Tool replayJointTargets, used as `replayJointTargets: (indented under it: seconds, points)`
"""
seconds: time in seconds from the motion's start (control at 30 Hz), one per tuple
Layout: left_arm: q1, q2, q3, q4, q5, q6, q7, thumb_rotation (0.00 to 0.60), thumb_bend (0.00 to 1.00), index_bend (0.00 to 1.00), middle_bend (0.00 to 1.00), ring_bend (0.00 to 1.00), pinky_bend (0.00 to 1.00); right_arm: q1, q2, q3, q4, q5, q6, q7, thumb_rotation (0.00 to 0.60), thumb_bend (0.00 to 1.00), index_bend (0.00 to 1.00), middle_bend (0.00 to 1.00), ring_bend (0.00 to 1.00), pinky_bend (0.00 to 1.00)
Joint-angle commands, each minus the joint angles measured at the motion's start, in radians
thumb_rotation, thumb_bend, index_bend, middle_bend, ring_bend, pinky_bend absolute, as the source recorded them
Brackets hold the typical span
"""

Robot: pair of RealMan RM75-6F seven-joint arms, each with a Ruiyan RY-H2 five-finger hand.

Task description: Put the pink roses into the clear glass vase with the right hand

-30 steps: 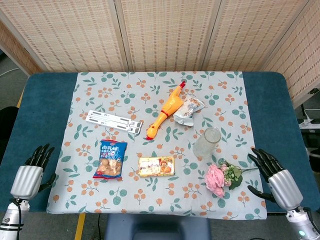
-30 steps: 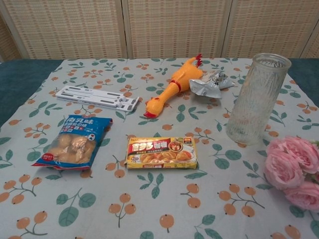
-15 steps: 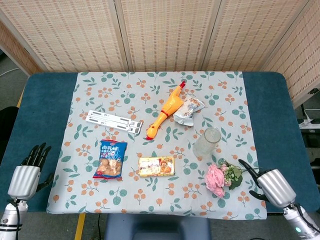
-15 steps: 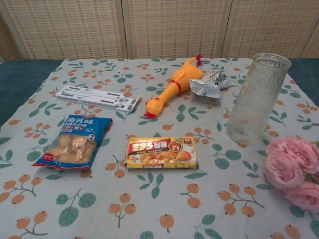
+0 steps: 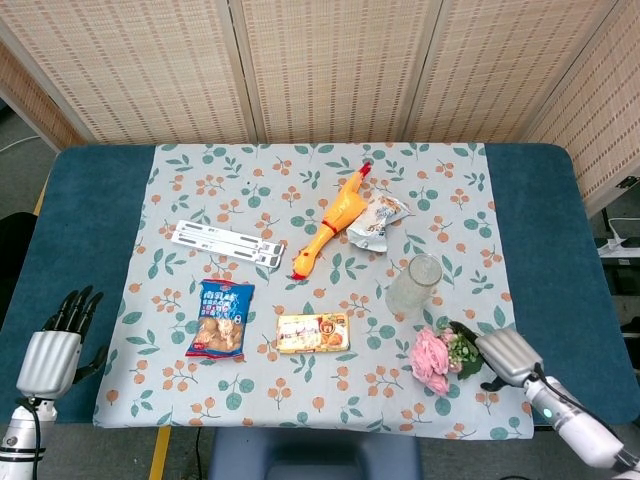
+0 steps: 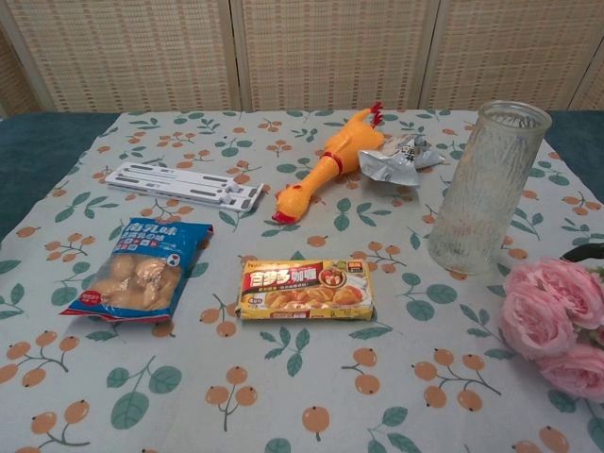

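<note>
The pink roses (image 5: 432, 358) lie on the flowered cloth at the front right, their green stems pointing right; the chest view shows the blooms (image 6: 552, 319) at its right edge. The clear glass vase (image 5: 415, 285) stands upright just behind them, empty (image 6: 486, 189). My right hand (image 5: 505, 352) lies over the stem end, one dark finger above the leaves and the thumb below them, still apart. A dark fingertip (image 6: 580, 252) shows in the chest view. My left hand (image 5: 55, 345) hovers at the front left above the blue table, fingers spread, holding nothing.
A rubber chicken (image 5: 335, 220) and a foil packet (image 5: 378, 220) lie behind the vase. A white strip (image 5: 225, 242), a blue snack bag (image 5: 222, 320) and a yellow box (image 5: 313, 333) lie to the left. The cloth's front edge runs close under the roses.
My right hand has come down onto the rose stems and turned inward. The roses and vase have not moved. The left hand stayed in place.
</note>
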Motion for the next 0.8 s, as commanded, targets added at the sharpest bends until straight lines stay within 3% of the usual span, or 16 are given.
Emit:
replayJointTargets:
  seconds: [0.03,0.13,0.33,0.43,0.6,0.8]
  points:
    - [0.0,0.0,0.001,-0.001,0.003,0.0,-0.002,0.6,0.34,0.02,0.0,0.01,0.34,0.051,-0.055,0.017,0.011,0.047,-0.068,-0.007,0.6,0.0,0.05,0.81,0.87,0.96]
    - [0.001,0.002,0.001,-0.001,0.006,0.003,-0.004,0.6,0.34,0.02,0.0,0.01,0.34,0.061,-0.083,0.022,0.026,0.057,-0.073,-0.004,0.6,0.0,0.17,0.81,0.87,0.96]
    - [0.003,0.005,0.001,-0.004,0.008,0.006,-0.009,0.6,0.34,0.03,0.0,0.01,0.34,0.036,-0.121,0.025,0.054,0.061,0.0,-0.015,0.6,0.0,0.64,0.83,0.89,0.99]
    - [0.003,0.005,0.001,-0.006,0.009,0.006,-0.009,0.6,0.33,0.03,0.0,0.01,0.34,0.014,-0.13,0.026,0.065,0.056,0.06,-0.045,0.6,0.11,0.82,0.84,0.9,1.0]
    - [0.003,0.006,0.001,-0.007,0.01,0.005,-0.008,0.6,0.34,0.03,0.0,0.01,0.34,-0.023,-0.114,0.027,0.043,0.039,0.156,-0.077,0.6,0.35,0.92,0.87,0.91,1.0]
    - [0.003,0.006,0.001,-0.009,0.01,0.004,-0.005,0.6,0.34,0.03,0.0,0.01,0.34,-0.042,0.0,-0.004,-0.135,-0.131,0.279,0.102,0.6,0.41,0.93,0.88,0.92,1.0]
